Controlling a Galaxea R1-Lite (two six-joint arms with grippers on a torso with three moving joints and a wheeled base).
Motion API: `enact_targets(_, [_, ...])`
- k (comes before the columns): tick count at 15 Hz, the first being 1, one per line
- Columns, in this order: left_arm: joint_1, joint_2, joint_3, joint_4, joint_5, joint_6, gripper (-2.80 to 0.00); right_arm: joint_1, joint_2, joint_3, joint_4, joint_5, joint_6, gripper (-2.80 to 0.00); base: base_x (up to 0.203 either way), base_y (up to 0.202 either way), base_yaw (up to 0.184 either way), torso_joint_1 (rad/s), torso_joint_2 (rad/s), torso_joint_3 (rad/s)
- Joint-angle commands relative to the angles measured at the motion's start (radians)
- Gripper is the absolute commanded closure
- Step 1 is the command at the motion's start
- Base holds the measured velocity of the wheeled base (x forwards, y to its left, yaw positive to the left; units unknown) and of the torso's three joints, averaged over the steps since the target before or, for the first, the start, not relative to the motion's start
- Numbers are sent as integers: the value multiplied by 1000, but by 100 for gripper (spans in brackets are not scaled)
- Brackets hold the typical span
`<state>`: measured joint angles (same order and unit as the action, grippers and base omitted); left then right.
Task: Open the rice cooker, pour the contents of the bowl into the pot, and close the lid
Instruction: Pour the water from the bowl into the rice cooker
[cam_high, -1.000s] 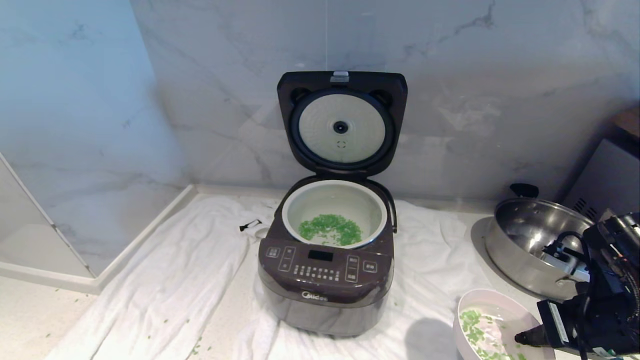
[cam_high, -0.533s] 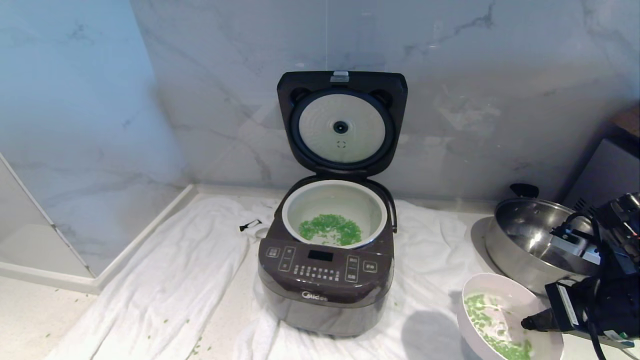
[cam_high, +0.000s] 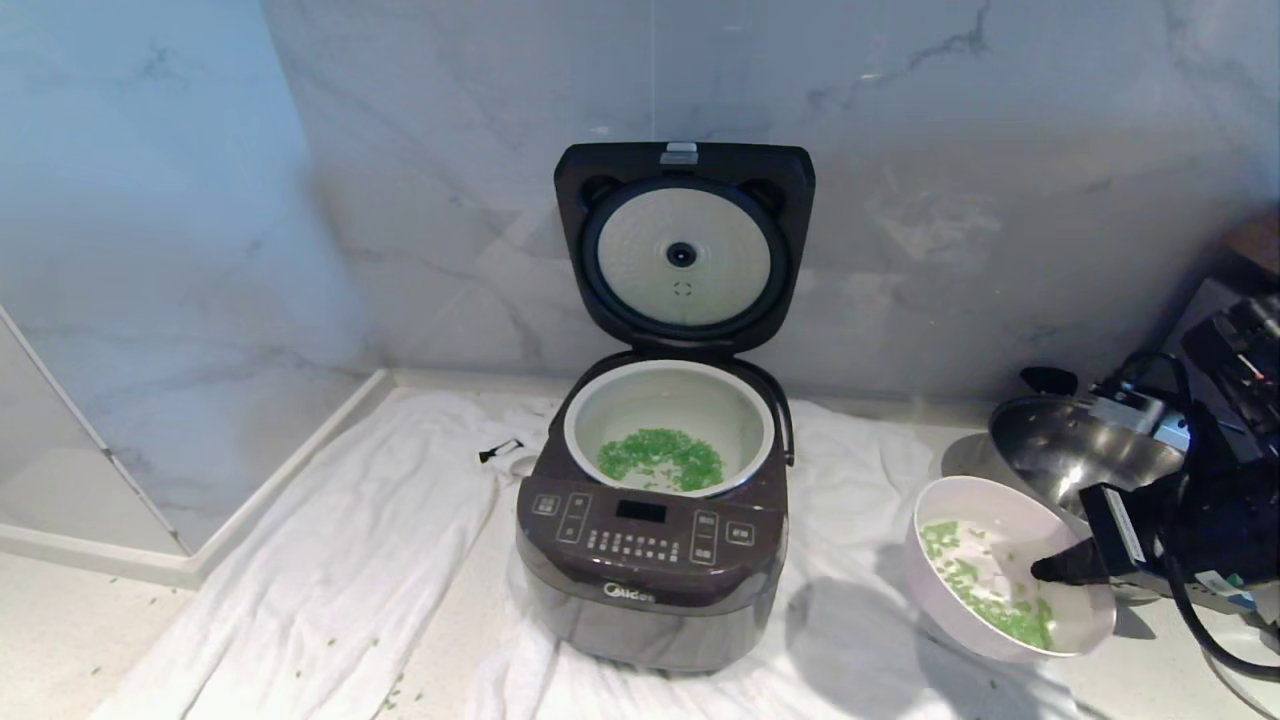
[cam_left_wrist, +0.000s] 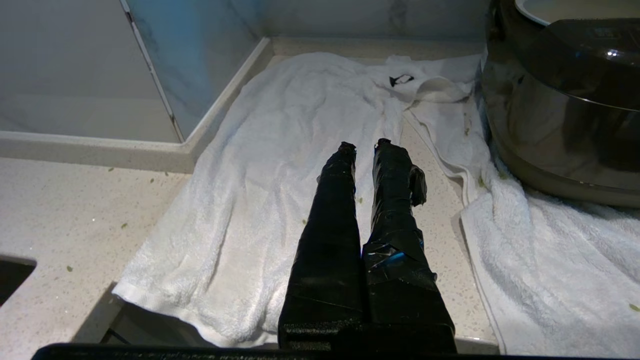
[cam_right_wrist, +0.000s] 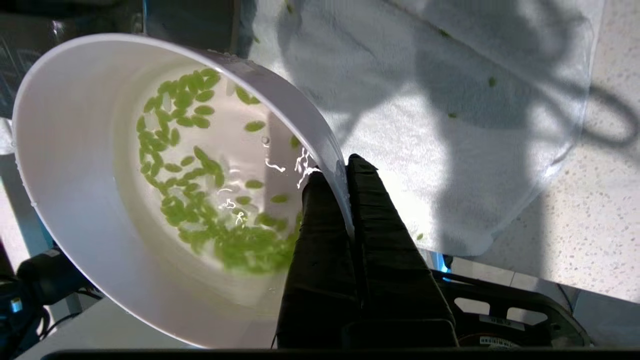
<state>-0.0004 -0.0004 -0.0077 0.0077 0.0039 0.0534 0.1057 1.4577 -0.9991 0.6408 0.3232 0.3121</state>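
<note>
The dark grey-brown rice cooker (cam_high: 650, 575) stands in the middle on a white towel, its lid (cam_high: 684, 250) swung upright and showing the round silver-white plate. The white pot (cam_high: 668, 425) inside holds green bits. To the cooker's right, my right gripper (cam_high: 1050, 572) (cam_right_wrist: 336, 172) is shut on the rim of a white bowl (cam_high: 1000, 570) (cam_right_wrist: 100, 175), one finger inside and one outside; the bowl hangs above the towel, tilted, with green bits and water in it. My left gripper (cam_left_wrist: 362, 146) is parked low, left of the cooker (cam_left_wrist: 560, 100), shut and empty.
A shiny steel pan (cam_high: 1080, 450) with black handles sits behind the bowl at the right. A white towel (cam_high: 330, 560) covers the counter, with green bits scattered on it. Marble walls rise close behind the cooker and at the left corner.
My right gripper has lifted the bowl off the counter and carried it up and slightly toward the cooker; the bowl now shows fully and tilted. Cooker and left arm unchanged.
</note>
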Motion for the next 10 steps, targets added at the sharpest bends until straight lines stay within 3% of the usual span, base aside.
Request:
enact_targets(1, [0,3,0,0,1,0,0,-2,71,-63,14,2,1,0,0,0,0,0,0,0])
enact_targets(10, [-1,3,0,0,-2,0,0,-5,339,-459,149,7,-1,0,0,0,0,0,0,0])
